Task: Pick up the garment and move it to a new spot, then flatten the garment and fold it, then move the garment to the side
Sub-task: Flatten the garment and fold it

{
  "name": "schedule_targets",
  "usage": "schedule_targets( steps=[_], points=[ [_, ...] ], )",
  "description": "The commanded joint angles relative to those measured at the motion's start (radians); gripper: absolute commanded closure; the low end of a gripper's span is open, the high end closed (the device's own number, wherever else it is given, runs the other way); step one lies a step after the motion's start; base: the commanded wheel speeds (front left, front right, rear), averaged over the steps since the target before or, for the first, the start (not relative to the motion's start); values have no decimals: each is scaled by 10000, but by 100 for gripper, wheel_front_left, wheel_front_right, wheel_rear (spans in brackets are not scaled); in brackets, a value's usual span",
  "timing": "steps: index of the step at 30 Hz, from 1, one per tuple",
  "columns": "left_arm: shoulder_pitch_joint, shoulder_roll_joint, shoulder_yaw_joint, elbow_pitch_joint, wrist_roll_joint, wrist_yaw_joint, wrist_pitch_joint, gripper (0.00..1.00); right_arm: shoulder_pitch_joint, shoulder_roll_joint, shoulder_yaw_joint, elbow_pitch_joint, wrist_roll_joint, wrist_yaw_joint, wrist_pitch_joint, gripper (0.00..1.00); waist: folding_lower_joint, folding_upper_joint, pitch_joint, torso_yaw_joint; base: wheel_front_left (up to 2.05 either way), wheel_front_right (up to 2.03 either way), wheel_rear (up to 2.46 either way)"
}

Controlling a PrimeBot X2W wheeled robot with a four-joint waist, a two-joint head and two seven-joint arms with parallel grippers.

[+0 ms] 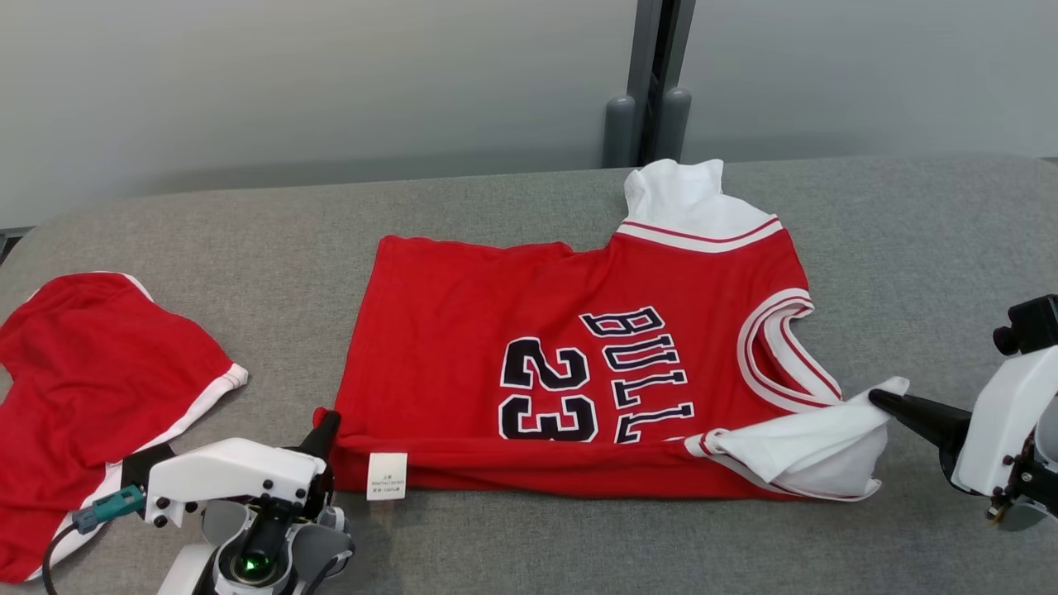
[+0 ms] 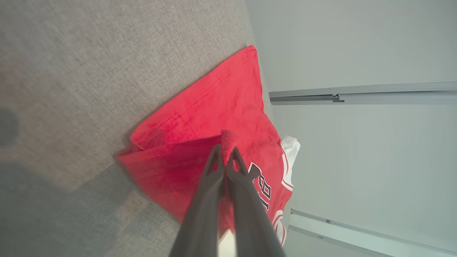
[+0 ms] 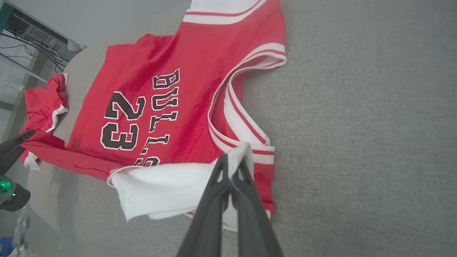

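The garment (image 1: 570,364) is a red jersey with black "BULLS 23" lettering and white sleeves, spread sideways on the grey padded table (image 1: 512,529). Its near edge is lifted and doubled over. My left gripper (image 1: 329,423) is shut on the garment's near left hem corner; in the left wrist view (image 2: 225,157) red cloth is bunched between the fingers. At the right, the right gripper (image 1: 878,399) is shut on the white sleeve (image 1: 814,446) at the near shoulder; its wrist view (image 3: 234,162) has white fabric pinched between the tips.
A second red piece with white trim (image 1: 91,397) lies at the table's left end, close to my left arm. A grey wall (image 1: 331,83) with a dark post (image 1: 653,83) stands behind the table. Bare grey surface extends right of the jersey (image 1: 926,248).
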Motion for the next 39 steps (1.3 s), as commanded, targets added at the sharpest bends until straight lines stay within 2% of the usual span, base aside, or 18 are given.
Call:
schedule_targets(
  steps=[1,10,25,26,28,29,30,31,35,39],
  points=[
    [-301,41,25,185,35,1,35,100,-191,164,-103,132,-195,1,-161,100,0,0,135,-63,0,0,0],
    [-1165,-132,-340,1141,405,-300,-7,100,-833,833,-87,428,-1070,1,-1168,100,0,0,608,-215,0,0,0],
    [-2015,-261,-418,2450,872,-804,-367,100,-1407,996,608,867,-1231,1,-2594,100,0,0,973,-261,0,0,0],
    [-2024,-283,-422,2519,875,-822,-372,96,-1417,994,660,920,-1191,1,-2658,100,0,0,973,-253,0,0,0],
    [-2076,-317,-428,2637,858,-906,-372,23,-1446,1031,749,1025,-1070,1,-2759,100,0,0,954,-237,0,0,0],
    [-2094,-364,-447,2698,844,-927,-351,0,-1478,1066,759,1067,-999,1,-2827,70,0,0,940,-230,0,0,0],
    [-2094,-364,-447,2698,844,-927,-351,0,-1478,1066,759,1067,-999,1,-2827,70,0,0,940,-230,0,0,0],
    [-2109,-396,-457,2744,838,-948,-342,0,-1504,1091,761,1138,-940,1,-2896,2,0,0,922,-222,0,0,0],
    [-2156,-411,-519,2956,958,-1019,-442,0,-1566,1090,880,1351,-855,1,-3101,0,0,0,794,-211,0,0,0],
    [-2148,-302,-584,2941,1356,-1392,-977,0,-1534,1022,866,1587,-982,1,-3703,0,0,0,579,-202,0,0,0]
  ],
)
